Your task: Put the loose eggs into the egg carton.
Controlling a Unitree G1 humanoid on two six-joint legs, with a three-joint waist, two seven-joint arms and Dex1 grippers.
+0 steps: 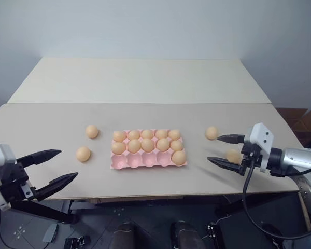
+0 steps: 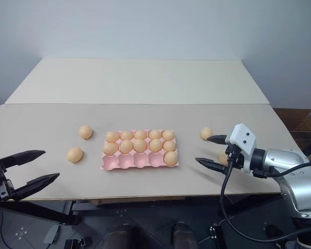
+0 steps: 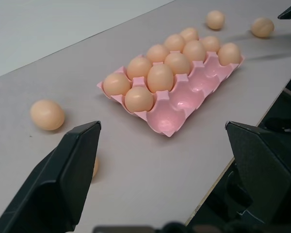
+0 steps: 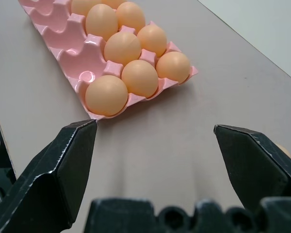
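Lying loose: eggs [image 1: 92,131] beside carton [image 1: 145,160] (grippers agape).

Soft, even overhead light, moderately bright. The table [image 1: 145,83] shows no glare; shadows beneath the eggs are faint. Wrist views are sharp, with nearby black fingers [image 4: 63,170] slightly blurred.

Matt table, glossy carton, smooth eggs

The table [image 1: 145,83] looks like matt beige board. On it, the pink egg carton [image 1: 140,161] has a moulded plastic sheen, and the loose eggs [image 1: 83,154] beside the carton are smooth with a soft, low gloss.
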